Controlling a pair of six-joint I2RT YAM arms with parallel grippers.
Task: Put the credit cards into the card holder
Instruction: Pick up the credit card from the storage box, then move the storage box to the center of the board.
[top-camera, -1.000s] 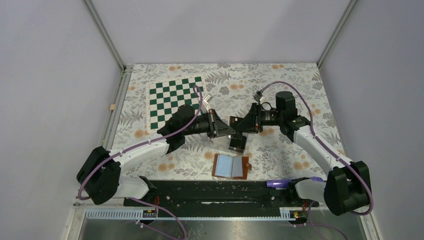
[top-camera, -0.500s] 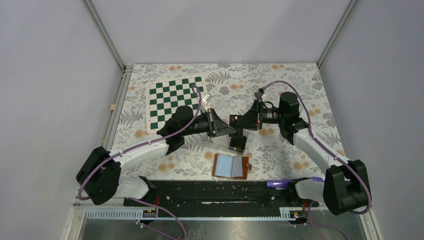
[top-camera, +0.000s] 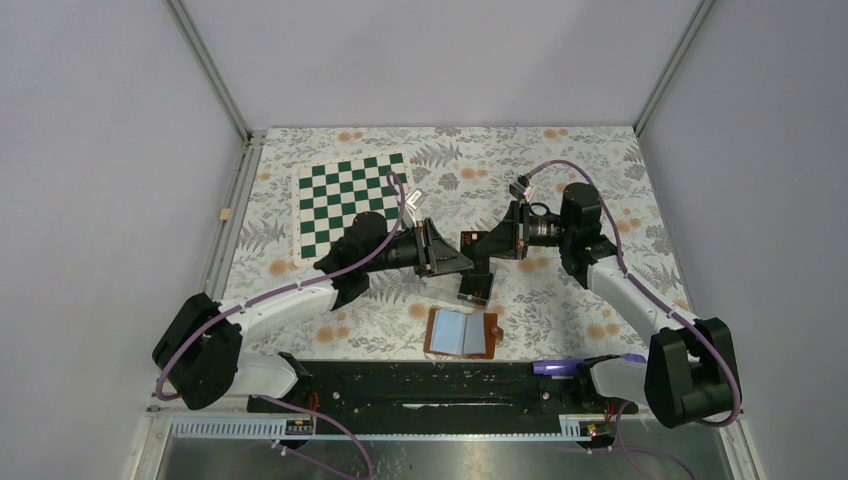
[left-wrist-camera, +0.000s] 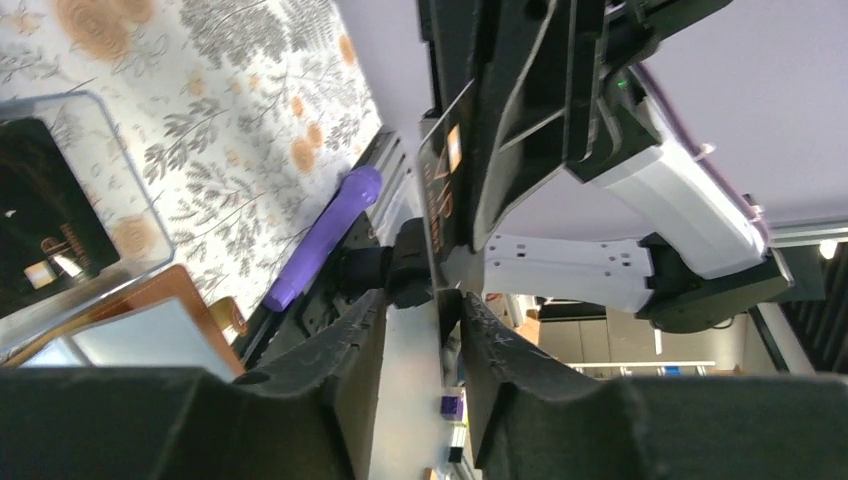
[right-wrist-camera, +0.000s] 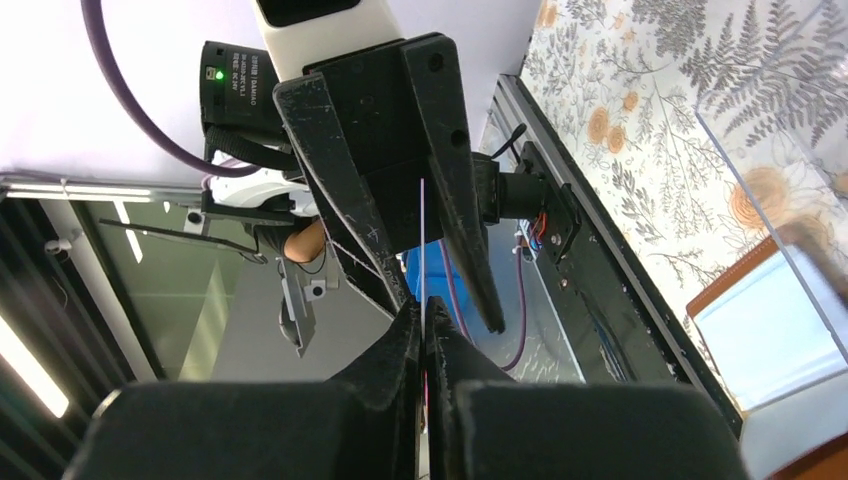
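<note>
From above, the left gripper (top-camera: 460, 264) and right gripper (top-camera: 476, 246) are hovering tip to tip over the middle of the table (top-camera: 600, 180) around 1 credit card (top-camera: 466, 238), while the open card holder (top-camera: 462, 332) is lying by the near edge. In the left wrist view, the left gripper's fingers (left-wrist-camera: 335, 350) are standing apart on either side of the card. In the right wrist view, the right gripper's fingers (right-wrist-camera: 400, 350) are pinching it edge-on.

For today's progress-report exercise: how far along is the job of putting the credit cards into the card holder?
Done: nothing yet. The card holder lies open on the table, with no card visible in its sleeves.
In hand: one card is pinched mid-air in the right gripper, with the left gripper open around it.
Left: slotting it, then the second card in the clear box.
</note>
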